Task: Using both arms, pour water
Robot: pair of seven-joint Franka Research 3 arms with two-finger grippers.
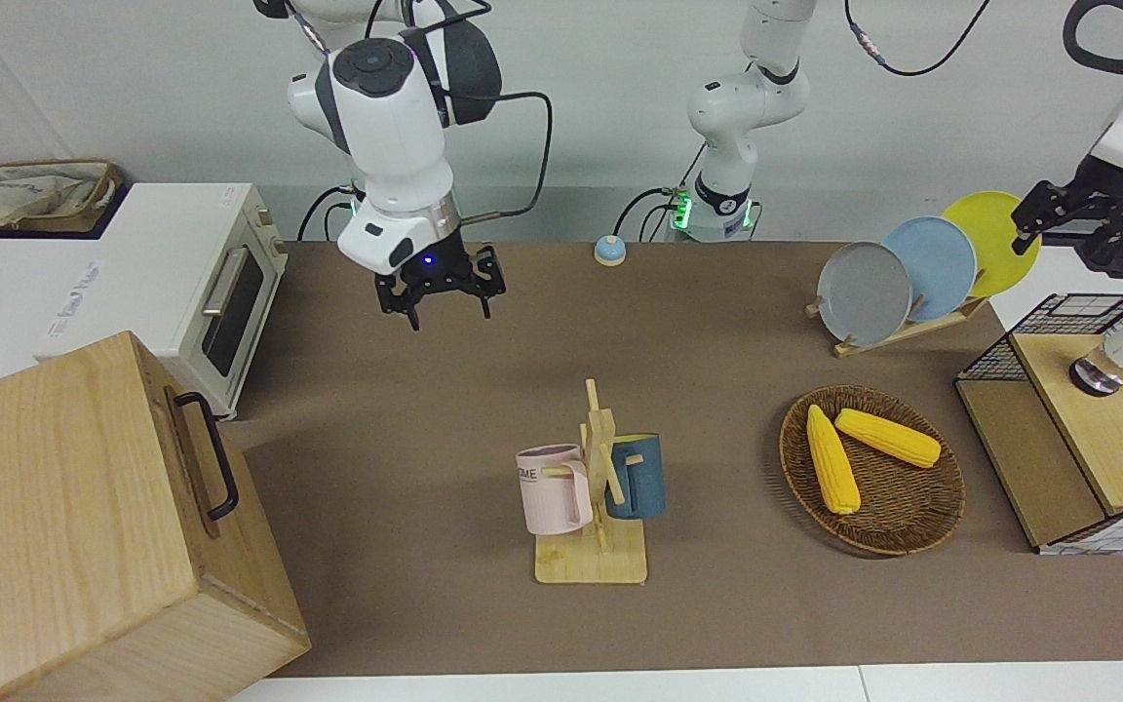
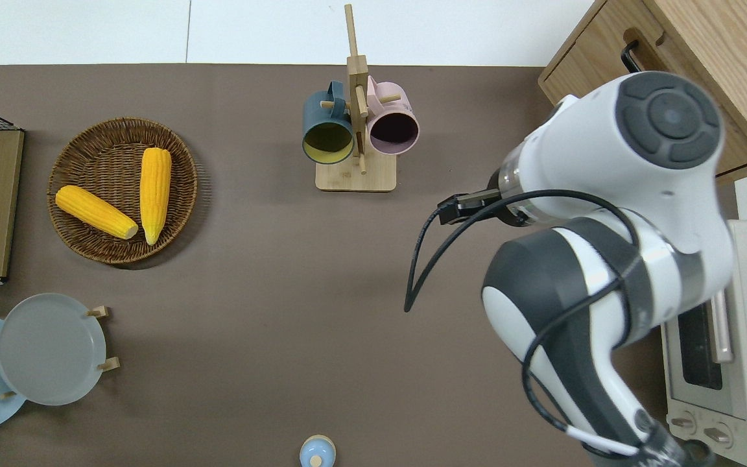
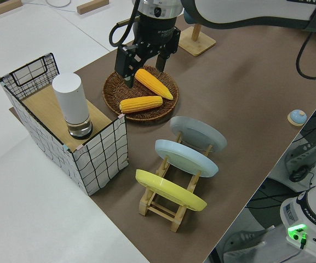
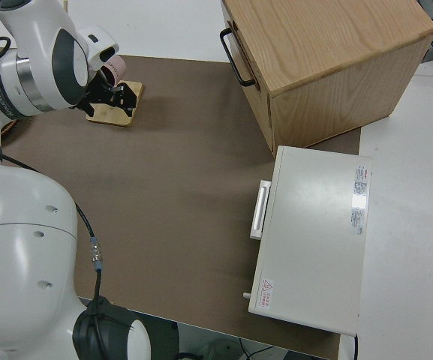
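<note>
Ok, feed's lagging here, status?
Right tool open, empty, over bare mat. Left tool open, empty. Mugs on rack, bottle in crate, untouched. Nothing blocking.

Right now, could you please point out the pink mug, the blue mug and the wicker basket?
pink mug (image 1: 550, 487): front view, side wall.
blue mug (image 1: 641, 478): front view, side wall.
wicker basket (image 1: 903, 522): front view, bare woven floor.

A robotics lab: two white arms (image 1: 396, 127), mat-covered table (image 1: 717, 604) of staged kitchen props.

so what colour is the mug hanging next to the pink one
Dark blue mug, yellowish inside; the front view shows it best.
</note>
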